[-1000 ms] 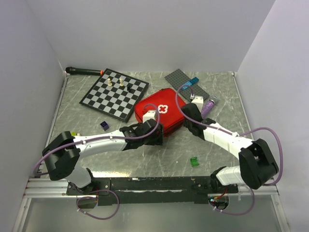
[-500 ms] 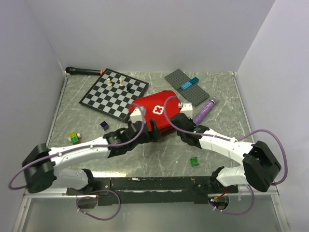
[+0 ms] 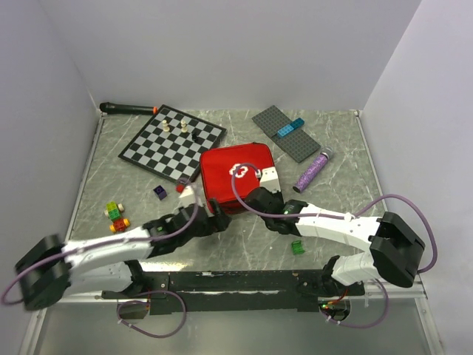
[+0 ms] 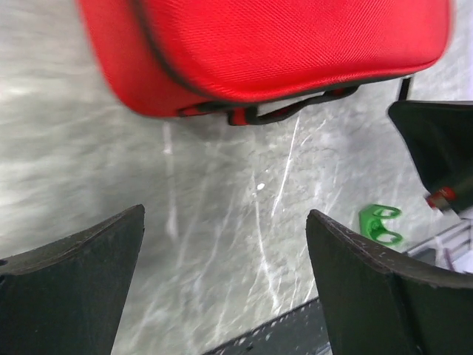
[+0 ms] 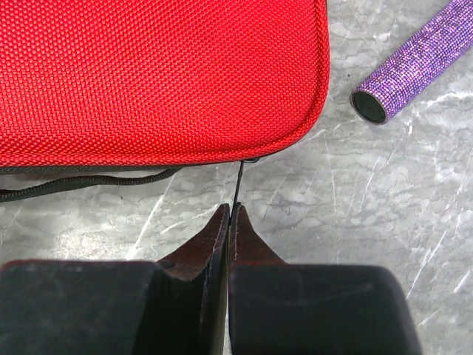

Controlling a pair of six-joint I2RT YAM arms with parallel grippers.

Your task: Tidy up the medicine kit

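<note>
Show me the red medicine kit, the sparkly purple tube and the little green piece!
red medicine kit [image 3: 222,168]: top view, bare lid left of the cross.
sparkly purple tube [image 5: 417,63]: right wrist view, middle of its side.
little green piece [image 3: 298,248]: top view, its middle.

Grey table: medicine kit, chessboard, purple tube.

Matt woven cloth covers the medicine kit; the table looks glossy
</note>
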